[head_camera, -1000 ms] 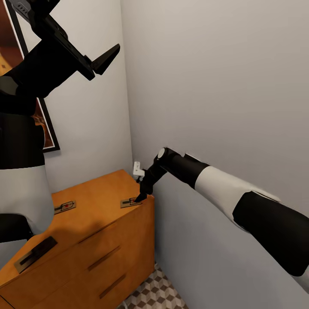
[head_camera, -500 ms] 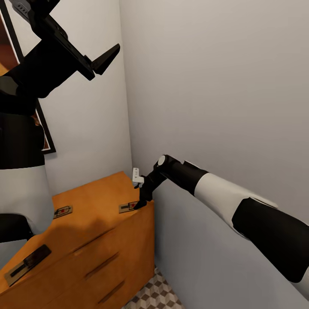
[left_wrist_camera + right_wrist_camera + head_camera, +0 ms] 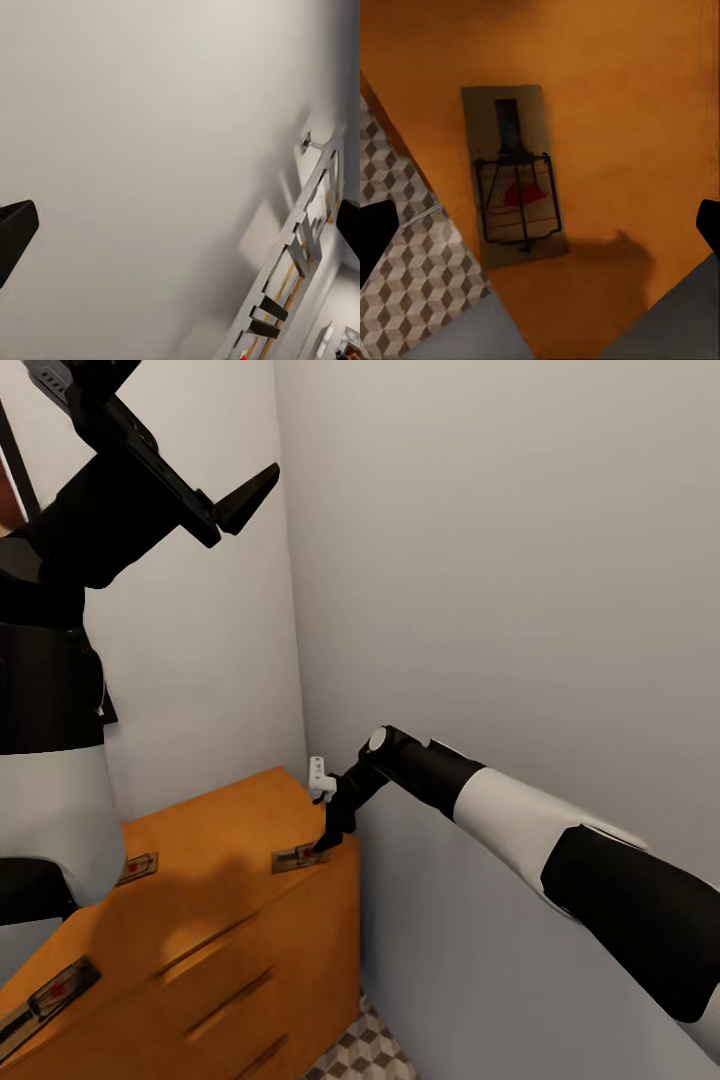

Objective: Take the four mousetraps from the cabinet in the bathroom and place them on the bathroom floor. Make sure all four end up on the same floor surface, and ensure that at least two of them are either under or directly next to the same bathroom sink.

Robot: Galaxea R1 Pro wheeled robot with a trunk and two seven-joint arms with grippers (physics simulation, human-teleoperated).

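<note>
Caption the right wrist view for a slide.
Open right gripper above a small flat brown mousetrap on the orange-brown wooden cabinet.

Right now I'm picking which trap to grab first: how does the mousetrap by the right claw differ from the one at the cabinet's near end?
The mousetrap by the right claw lies near the cabinet's far corner, fully in the head view, under the right claw. The near-end mousetrap is cut by the picture's edge, with no claw near. Both lie flat on the cabinet top.

head camera: swung slightly, whole scene shifted left and down | wall picture: almost out at the left edge | right gripper (image 3: pixel 322 847): sunk a little, fingers (image 3: pixel 330 840) now at the right end of the corner mousetrap (image 3: pixel 298 857) on the cabinet (image 3: pixel 230 920) | left arm: unchanged
</note>
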